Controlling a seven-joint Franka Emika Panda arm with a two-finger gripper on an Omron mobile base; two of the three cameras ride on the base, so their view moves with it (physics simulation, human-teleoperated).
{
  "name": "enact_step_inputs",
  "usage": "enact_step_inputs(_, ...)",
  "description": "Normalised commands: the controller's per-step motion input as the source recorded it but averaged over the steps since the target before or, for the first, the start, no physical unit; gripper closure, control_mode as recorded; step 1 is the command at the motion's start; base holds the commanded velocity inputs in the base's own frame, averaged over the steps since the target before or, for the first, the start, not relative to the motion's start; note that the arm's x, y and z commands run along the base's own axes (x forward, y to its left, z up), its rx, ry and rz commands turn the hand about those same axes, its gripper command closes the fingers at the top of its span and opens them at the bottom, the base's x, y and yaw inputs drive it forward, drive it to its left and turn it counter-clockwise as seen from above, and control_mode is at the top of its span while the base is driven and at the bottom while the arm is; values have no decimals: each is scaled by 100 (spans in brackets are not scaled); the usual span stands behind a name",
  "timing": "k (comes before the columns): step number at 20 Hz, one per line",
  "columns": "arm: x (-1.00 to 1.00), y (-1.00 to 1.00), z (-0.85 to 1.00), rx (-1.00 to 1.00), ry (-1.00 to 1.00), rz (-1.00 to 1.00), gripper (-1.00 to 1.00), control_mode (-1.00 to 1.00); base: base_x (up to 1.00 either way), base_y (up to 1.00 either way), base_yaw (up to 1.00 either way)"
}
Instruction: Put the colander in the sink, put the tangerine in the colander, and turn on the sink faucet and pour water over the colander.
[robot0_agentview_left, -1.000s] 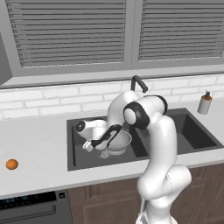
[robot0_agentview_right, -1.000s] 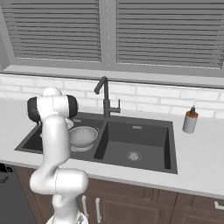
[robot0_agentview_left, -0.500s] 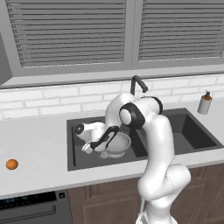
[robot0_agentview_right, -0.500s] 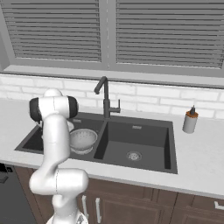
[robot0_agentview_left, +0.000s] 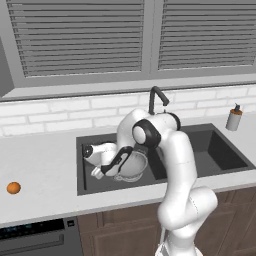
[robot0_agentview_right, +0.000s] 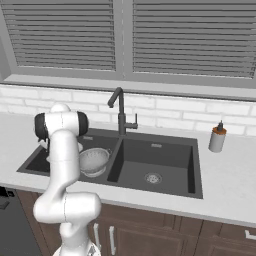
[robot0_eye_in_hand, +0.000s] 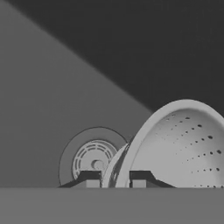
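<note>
Silvery colander (robot0_agentview_left: 131, 167) is sitting down in the left basin of the sink (robot0_agentview_left: 210, 131), tipped a bit by the look of it, with the drain (robot0_eye_in_hand: 94, 157) showing just beside its rim on the hand camera. My tool (robot0_eye_in_hand: 113, 178) is low in that basin at the colander's left edge, and the fingertips (robot0_eye_in_hand: 89, 178) sit close together around the thin rim, so I'd call it pinched on the colander, or only barely loosening.

What matters for what comes next: the tangerine (robot0_agentview_left: 13, 188) is way off to the left on the pale surface (robot0_agentview_left: 40, 165), near its front edge and well apart from the sink. So from the tool it lies left and toward the near side, outside the basin altogether. It's round, so there's no long axis to line up with, and any approach angle should work.

My guess is that step one is about done and the arm will need to lift clear of the basin wall before swinging left. Sink faucet (robot0_agentview_right: 120, 111) stands at the far side, between the two basins, untouched.
</note>
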Motion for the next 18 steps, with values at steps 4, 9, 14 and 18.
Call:
enact_step_inputs(4, 8, 0, -11, 0, 0, 0, -100, -100, 0, 0, 0)
enact_step_inputs(9, -6, 0, 20, 1, -2, 0, -100, -100, 0, 0, 0)
enact_step_inputs(14, -52, 0, 96, 8, -19, 0, -100, -100, 0, 0, 0)
enact_step_inputs(18, -48, 16, 100, 15, -33, 0, -100, -100, 0, 0, 0)
